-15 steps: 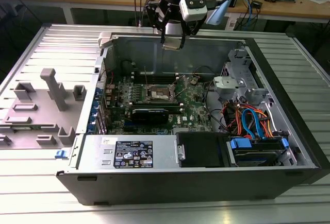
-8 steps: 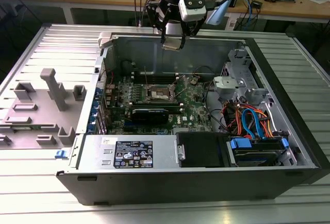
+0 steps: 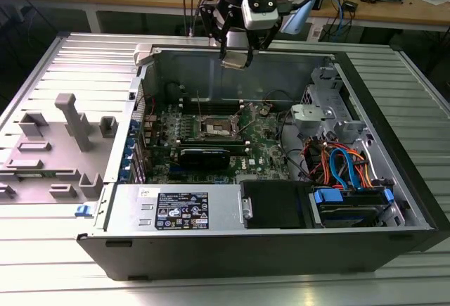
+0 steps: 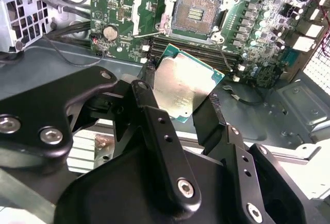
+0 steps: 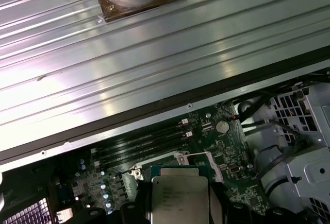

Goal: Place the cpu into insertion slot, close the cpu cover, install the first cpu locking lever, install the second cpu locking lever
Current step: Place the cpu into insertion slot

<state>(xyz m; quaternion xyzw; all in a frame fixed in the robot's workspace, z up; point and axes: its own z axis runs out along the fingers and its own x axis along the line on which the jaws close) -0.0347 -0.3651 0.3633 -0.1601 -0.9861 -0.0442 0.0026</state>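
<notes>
My gripper hangs above the back wall of the open computer case, shut on the cpu, a flat square chip with a silver top. In the second wrist view the cpu sits tilted between the two black fingers. The first wrist view has the cpu level between them. The insertion slot lies bare on the green board, its dark pin field showing. The cpu cover stands flipped up beside it. In the exterior view the insertion slot is below and in front of the gripper.
A long black finned card lies just in front of the socket, with memory slots behind it. A drive cage with orange and blue cables fills the exterior view's right. A grey fixture tray sits outside the case on the left.
</notes>
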